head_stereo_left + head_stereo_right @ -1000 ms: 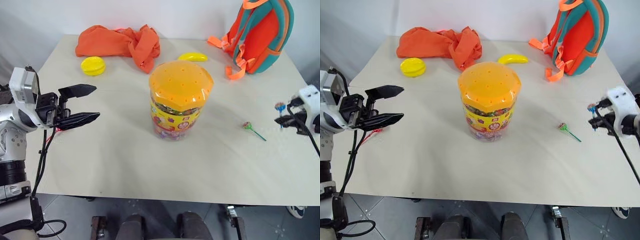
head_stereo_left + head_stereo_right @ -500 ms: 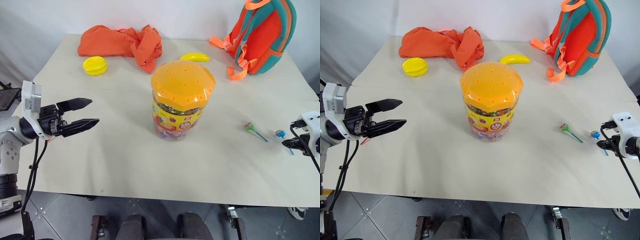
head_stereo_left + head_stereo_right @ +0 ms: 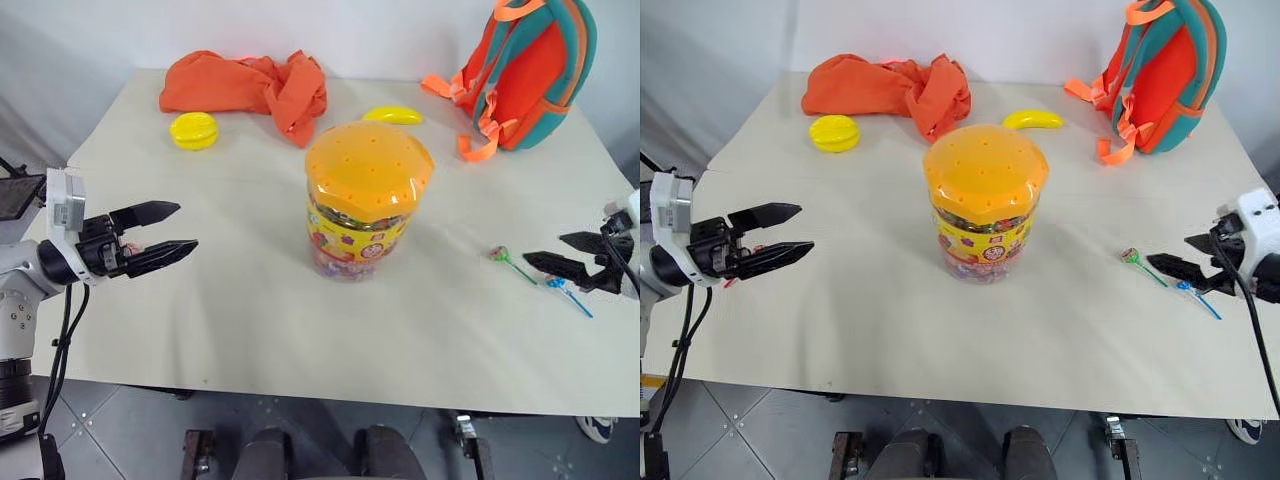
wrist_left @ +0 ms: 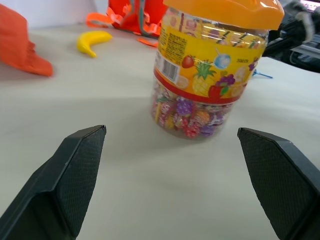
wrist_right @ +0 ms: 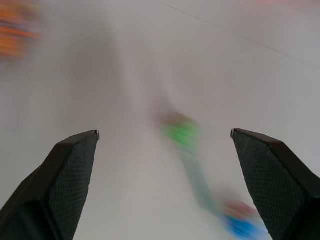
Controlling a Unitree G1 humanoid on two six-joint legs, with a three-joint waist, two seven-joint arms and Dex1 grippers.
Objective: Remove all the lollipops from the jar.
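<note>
The jar (image 3: pixel 368 205), clear with an orange holed lid and a yellow-red label, stands upright mid-table; it also fills much of the left wrist view (image 4: pixel 210 75). To its right lie two lollipops: a green-pink one (image 3: pixel 499 253) on a green stick and a blue one (image 3: pixel 556 284). My right gripper (image 3: pixel 543 248) hovers open just above them, holding nothing. The right wrist view shows both candies, green (image 5: pixel 180 132) and blue (image 5: pixel 242 225), between its spread fingers. My left gripper (image 3: pixel 187 226) is open at the table's left, pointing at the jar. A red lollipop (image 3: pixel 730 282) lies mostly hidden behind it.
An orange cloth (image 3: pixel 250 85), a yellow round container (image 3: pixel 193 130) and a yellow banana (image 3: pixel 392 114) lie at the back. An orange and teal backpack (image 3: pixel 530 70) stands at the back right. Bare tabletop (image 3: pixel 250 300) stretches between the jar and the near edge.
My right gripper went from shut on the blue lollipop to open, leaving it on the table beside the green one, and swung left toward the jar. The left gripper sank slightly.
</note>
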